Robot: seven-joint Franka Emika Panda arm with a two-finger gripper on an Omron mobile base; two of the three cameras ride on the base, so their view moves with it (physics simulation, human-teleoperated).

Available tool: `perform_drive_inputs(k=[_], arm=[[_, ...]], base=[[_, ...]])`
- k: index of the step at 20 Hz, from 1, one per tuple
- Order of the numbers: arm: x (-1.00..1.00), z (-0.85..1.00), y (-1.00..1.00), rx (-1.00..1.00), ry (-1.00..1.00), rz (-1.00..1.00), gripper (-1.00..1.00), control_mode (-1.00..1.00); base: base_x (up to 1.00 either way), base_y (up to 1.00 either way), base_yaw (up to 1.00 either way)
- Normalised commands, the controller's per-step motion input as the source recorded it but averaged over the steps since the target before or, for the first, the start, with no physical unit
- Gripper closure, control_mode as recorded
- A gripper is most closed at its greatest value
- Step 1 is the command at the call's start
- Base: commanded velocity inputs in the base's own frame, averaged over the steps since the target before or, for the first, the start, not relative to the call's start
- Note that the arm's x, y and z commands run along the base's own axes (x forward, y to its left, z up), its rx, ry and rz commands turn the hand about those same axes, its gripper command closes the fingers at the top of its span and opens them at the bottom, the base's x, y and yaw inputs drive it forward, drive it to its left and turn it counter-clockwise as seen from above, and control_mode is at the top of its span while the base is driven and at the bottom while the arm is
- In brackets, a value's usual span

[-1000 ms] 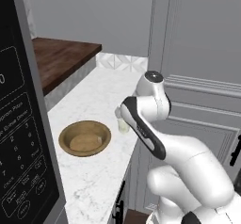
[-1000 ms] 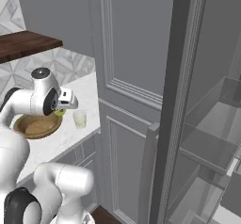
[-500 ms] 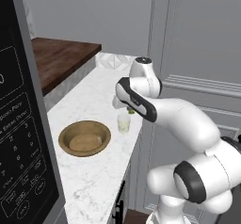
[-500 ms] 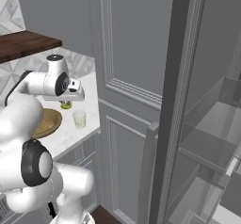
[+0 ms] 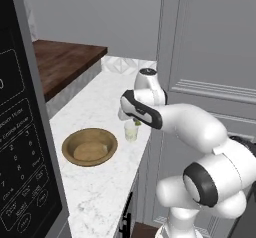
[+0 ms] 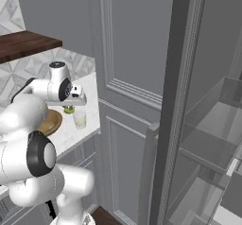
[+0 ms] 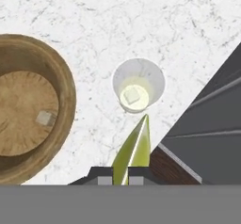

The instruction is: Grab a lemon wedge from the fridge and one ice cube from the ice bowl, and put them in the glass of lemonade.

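Since a second ago the arm has shifted only slightly beside the glass, and the gripper now hangs above the glass's near side.

The fridge (image 6: 189,125) fills the right half of the right base view, its door open and pale glass shelves showing at the far right. A white marble counter (image 5: 100,192) runs down the middle of the left base view, with the black panel of a microwave (image 5: 20,147) along the left edge.

The ice bowl (image 5: 90,146), wide, shallow and wood-brown, sits left of centre in the left base view; in the hand view a small pale ice cube (image 7: 44,118) lies on its floor at the left.

The glass of lemonade (image 7: 138,84) stands just right of the bowl, apart from it, near the counter's edge. Seen from above, it holds pale yellow liquid with a small cube in it.

The gripper (image 7: 120,177), at the bottom centre of the hand view, is pinched nearly closed on the lemon wedge (image 7: 134,150). The yellow-green wedge points up the frame, its tip just below the glass's rim.
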Motion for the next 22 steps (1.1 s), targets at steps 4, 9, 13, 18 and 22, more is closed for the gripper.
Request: perform_drive_inputs(k=[4, 9, 13, 18, 22], arm=[[0.08, -0.05, 0.0, 0.0, 0.0, 0.0, 1.0, -1.0], [0.25, 0.0, 0.0, 0.0, 0.0, 0.0, 1.0, -1.0], [0.53, 0.0, 0.0, 0.0, 0.0, 0.0, 1.0, -1.0], [0.37, 0.0, 0.0, 0.0, 0.0, 0.0, 1.0, -1.0], [0.26, -0.13, 0.0, 0.0, 0.01, 0.0, 1.0, -1.0]], base=[[0.0, 0.0, 0.0], [0.0, 0.0, 0.0], [0.0, 0.0, 0.0], [0.0, 0.0, 0.0], [0.0, 0.0, 0.0]])
